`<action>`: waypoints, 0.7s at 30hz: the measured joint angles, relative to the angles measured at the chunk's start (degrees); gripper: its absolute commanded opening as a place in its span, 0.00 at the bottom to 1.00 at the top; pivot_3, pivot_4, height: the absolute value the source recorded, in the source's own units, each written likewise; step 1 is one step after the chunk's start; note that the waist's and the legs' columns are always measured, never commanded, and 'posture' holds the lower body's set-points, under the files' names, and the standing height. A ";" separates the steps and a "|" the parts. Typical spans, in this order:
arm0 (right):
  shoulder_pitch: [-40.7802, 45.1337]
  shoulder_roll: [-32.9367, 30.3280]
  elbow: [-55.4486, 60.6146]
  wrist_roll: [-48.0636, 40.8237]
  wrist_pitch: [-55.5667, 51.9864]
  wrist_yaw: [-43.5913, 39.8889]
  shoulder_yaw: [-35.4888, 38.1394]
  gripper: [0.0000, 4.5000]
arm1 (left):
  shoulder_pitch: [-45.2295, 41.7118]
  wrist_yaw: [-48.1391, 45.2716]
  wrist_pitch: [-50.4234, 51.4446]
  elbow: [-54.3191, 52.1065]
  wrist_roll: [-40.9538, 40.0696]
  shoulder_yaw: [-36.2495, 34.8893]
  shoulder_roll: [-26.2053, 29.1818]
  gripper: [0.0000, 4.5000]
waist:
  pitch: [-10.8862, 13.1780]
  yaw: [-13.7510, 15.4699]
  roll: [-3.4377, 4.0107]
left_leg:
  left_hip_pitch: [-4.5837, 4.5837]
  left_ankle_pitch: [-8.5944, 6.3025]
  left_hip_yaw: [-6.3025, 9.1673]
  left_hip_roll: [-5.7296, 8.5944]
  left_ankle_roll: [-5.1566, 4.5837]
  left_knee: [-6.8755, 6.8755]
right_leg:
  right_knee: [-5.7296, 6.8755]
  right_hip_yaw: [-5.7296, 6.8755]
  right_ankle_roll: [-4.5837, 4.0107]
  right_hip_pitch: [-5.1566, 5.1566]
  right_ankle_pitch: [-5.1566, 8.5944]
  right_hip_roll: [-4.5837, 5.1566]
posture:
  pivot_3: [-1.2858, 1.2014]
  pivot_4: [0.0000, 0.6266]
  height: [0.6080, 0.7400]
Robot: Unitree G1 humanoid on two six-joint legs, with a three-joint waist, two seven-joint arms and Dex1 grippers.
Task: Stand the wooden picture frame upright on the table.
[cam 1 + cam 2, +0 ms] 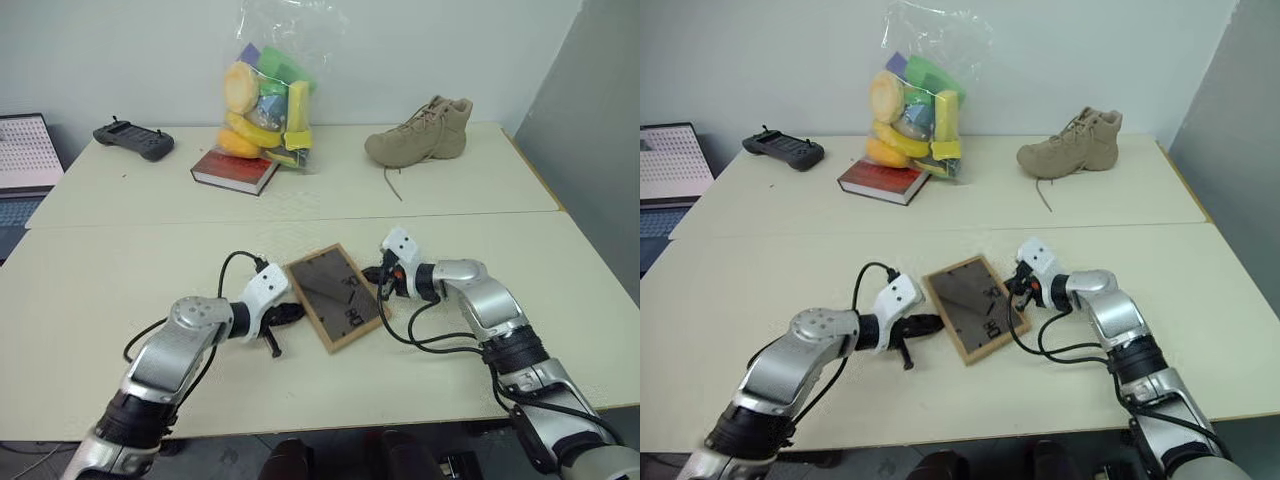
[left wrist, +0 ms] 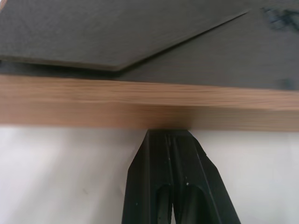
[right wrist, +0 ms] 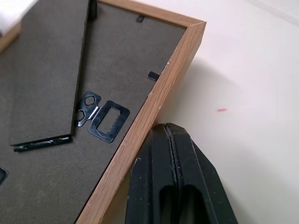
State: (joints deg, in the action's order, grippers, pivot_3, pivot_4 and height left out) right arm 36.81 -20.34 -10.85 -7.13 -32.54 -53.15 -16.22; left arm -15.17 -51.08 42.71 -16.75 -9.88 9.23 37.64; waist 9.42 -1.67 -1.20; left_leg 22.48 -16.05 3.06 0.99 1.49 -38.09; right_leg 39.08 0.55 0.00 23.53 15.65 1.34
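Left gripper [image 2: 170, 140]: black fingers pressed together, tips butted against one long wooden edge. Right gripper [image 3: 163, 133]: fingers likewise closed, nosed against the opposite edge.
Small rectangular light-wood picture frame [image 1: 334, 296]: lying back-up, dark panel and clips showing, between both grippers.
Risk: squeezed only by closed tips, the frame may skid or pivot flat instead of rising.
Pale cream table [image 1: 90, 290]: smooth, seamed; white wall behind.

The frame [image 1: 335, 296] lies flat between the two shut pincers, the left pincer [image 1: 290, 312] and right pincer [image 1: 381, 275] each pressed to an edge. Bare desk [image 1: 100, 270] spreads outward from both. Far beyond them stand a book [image 1: 234, 171], a bag of toys [image 1: 268, 95] and, well apart, a boot [image 1: 420, 133].
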 measured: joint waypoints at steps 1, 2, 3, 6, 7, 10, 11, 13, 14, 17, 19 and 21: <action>-0.03 -0.08 0.72 -0.22 -0.49 -0.78 -0.67 0.00 | 0.19 -0.21 0.64 -1.11 -0.38 0.00 0.67 0.01 | 0.00 0.00 0.00 | 0.00 0.00 0.02 0.00 0.00 0.00 | 0.01 0.02 0.00 0.00 0.00 0.00 | 0.52 0.24 1.00; -0.17 -0.43 1.83 -0.73 -0.92 -2.05 -1.43 0.00 | 0.67 -0.50 1.05 -2.57 -0.80 -0.01 2.01 0.01 | 0.00 -0.01 0.00 | -0.01 0.00 0.03 0.00 0.00 0.01 | 0.00 0.02 0.00 0.00 0.00 -0.01 | 0.52 0.24 1.00; -0.19 -0.89 2.44 -0.81 -1.18 -2.83 -1.89 0.00 | 1.03 -0.69 1.30 -3.14 -1.06 -0.01 2.91 0.01 | 0.00 -0.01 0.00 | -0.02 0.00 0.02 0.00 0.00 0.01 | -0.01 0.01 0.00 -0.01 0.00 -0.01 | 0.52 0.24 1.00; -0.29 -2.57 3.45 -0.85 -1.82 -4.39 -2.58 0.00 | 0.95 0.34 1.55 -1.22 -0.50 -0.07 3.90 0.01 | 0.00 0.17 0.00 | -0.04 0.00 0.03 0.02 0.00 0.00 | -0.03 0.04 0.00 -0.06 0.00 0.00 | 0.52 0.24 1.00; -0.37 -2.87 3.47 -0.75 -1.87 -4.37 -2.72 0.00 | 0.39 0.57 1.00 -0.23 -0.43 0.01 3.87 0.01 | 0.00 0.19 0.00 | -0.04 0.00 0.04 0.02 0.00 0.00 | -0.03 0.05 0.00 -0.07 0.00 0.00 | 0.52 0.24 1.00; -0.39 -3.26 3.15 -0.52 -1.87 -3.83 -2.90 0.00 | -3.17 3.17 1.34 4.45 0.18 0.11 2.66 0.01 | 0.00 0.28 0.00 | -0.15 0.00 0.06 0.03 0.00 0.00 | 0.00 0.08 0.00 -0.15 0.00 0.00 | 0.52 0.24 1.00; -0.39 -3.25 3.02 -0.42 -1.87 -3.43 -2.90 0.00 | -4.26 3.95 1.61 5.83 0.39 0.11 2.14 0.01 | 0.00 0.30 0.00 | -0.17 0.00 0.08 0.03 0.00 0.00 | 0.00 0.09 0.00 -0.17 0.00 0.00 | 0.52 0.24 1.00; -0.37 -3.28 2.36 -0.12 -1.61 -2.55 -2.82 0.00 | -6.61 5.44 1.69 9.07 1.03 0.11 1.14 0.01 | -0.01 0.24 0.00 | -0.30 0.00 0.06 0.04 0.00 0.01 | 0.00 0.07 0.01 -0.26 0.00 0.00 | 0.52 0.24 1.00; -0.34 -3.36 1.41 0.34 -1.35 -1.74 -2.72 0.00 | -8.73 5.91 1.46 11.99 1.24 0.17 0.25 0.01 | -0.01 0.33 0.00 | -0.34 0.00 0.08 0.05 0.00 0.02 | 0.00 0.10 0.01 -0.30 0.01 0.00 | 0.52 0.24 1.00; -0.30 -4.01 0.17 0.87 -0.56 -0.83 -2.08 0.00 | -13.90 7.28 -0.36 19.45 2.86 0.54 -1.41 0.01 | -0.01 0.41 0.00 | -0.36 0.00 0.06 0.08 0.00 0.01 | 0.01 0.06 0.01 -0.30 0.00 0.00 | 0.52 0.24 1.00; -0.29 -4.26 0.03 0.90 -0.40 -0.52 -1.52 0.00 | -15.87 7.73 -1.27 22.42 3.60 0.91 -2.00 0.01 | -0.01 0.35 0.00 | -0.36 0.01 0.05 0.08 0.01 0.01 | 0.00 0.05 0.01 -0.30 0.00 0.01 | 0.52 0.24 1.00; -0.34 -4.89 0.07 0.88 -0.41 -0.53 -1.11 0.00 | -16.93 7.75 -2.77 24.09 4.36 1.69 -2.03 0.01 | -0.01 0.27 0.00 | -0.36 0.01 0.05 0.08 0.01 0.02 | 0.00 0.02 0.00 -0.29 0.01 0.01 | 0.52 0.24 1.00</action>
State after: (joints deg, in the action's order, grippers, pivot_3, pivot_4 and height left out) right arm 36.46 -25.23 -10.77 -6.25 -32.95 -53.68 -17.33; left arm -32.11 -43.33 39.94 7.35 -5.52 10.92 35.61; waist 9.41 -1.41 -1.20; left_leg 22.13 -16.04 3.11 1.06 1.50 -38.08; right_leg 39.08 0.57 0.00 23.23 15.66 1.35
